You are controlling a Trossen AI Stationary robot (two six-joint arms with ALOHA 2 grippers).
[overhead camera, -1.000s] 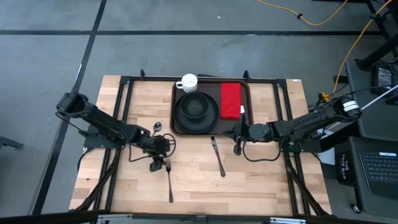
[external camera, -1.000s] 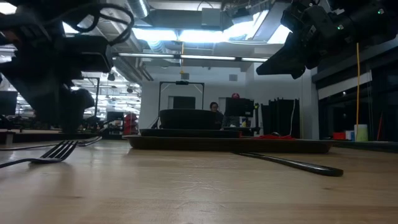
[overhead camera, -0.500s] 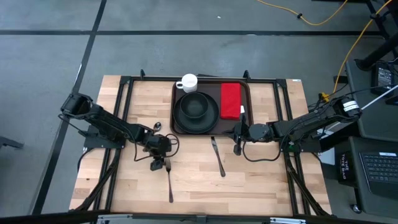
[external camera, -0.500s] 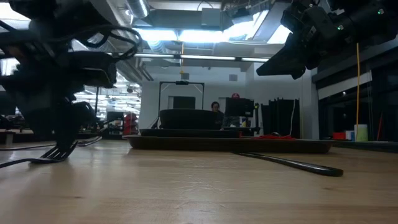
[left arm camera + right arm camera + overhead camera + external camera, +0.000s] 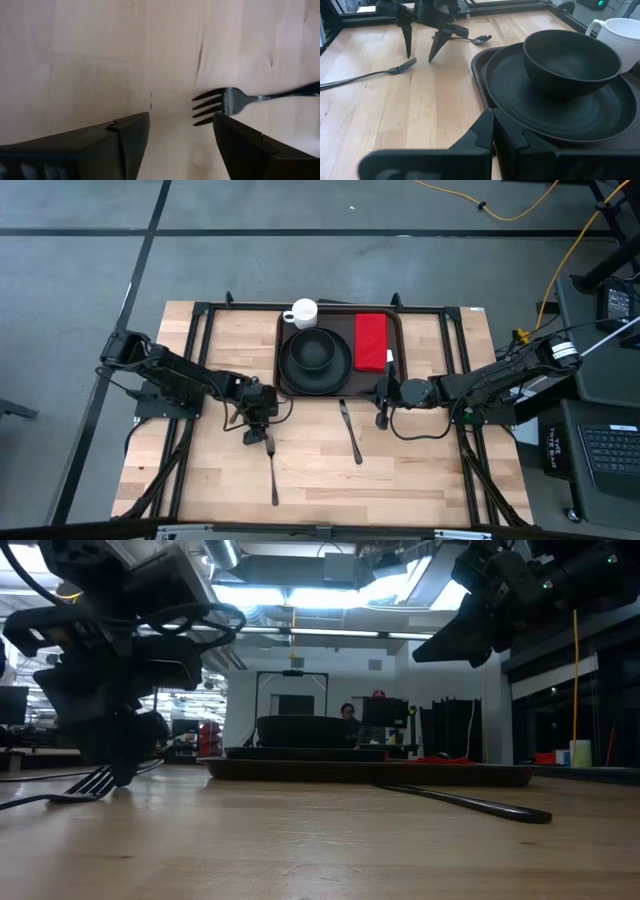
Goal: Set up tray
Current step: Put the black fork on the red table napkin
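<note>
My left gripper (image 5: 257,432) sits low over the wooden table (image 5: 420,470), fingers about half open, tips pointing down right at the tine end of the fork (image 5: 271,470). In my left wrist view the fork head (image 5: 215,106) lies between my two fingers (image 5: 127,137), nearer one of them; nothing gripped. In the low view that gripper (image 5: 118,755) hangs just above the tabletop with the fork tines (image 5: 92,783) right beside it; can't tell if there's contact.

Fork handle runs toward 6 o'clock from the gripper in the high view. A spoon (image 5: 251,385) lies just at 12 o'clock of the left gripper, close to the tray's left edge.

Tray (image 5: 283,330) is at the table's far centre, dark brown, rim raised. On it: round black plate (image 5: 296,370) with a black bowl (image 5: 315,350) sitting in it, white mug (image 5: 301,313) at the tray's 11 o'clock corner, red napkin (image 5: 371,340) along the right side. A small white item at the napkin's near end, too small to identify.

Knife (image 5: 350,432) lies on the table just at 6 o'clock of the tray, slightly angled, well apart from the fork.

My right gripper (image 5: 381,412) is closed tight, empty, held off the table by the tray's near right corner. My right wrist view looks past the pinched fingers (image 5: 487,135) at plate (image 5: 520,107) and bowl (image 5: 567,62).
</note>
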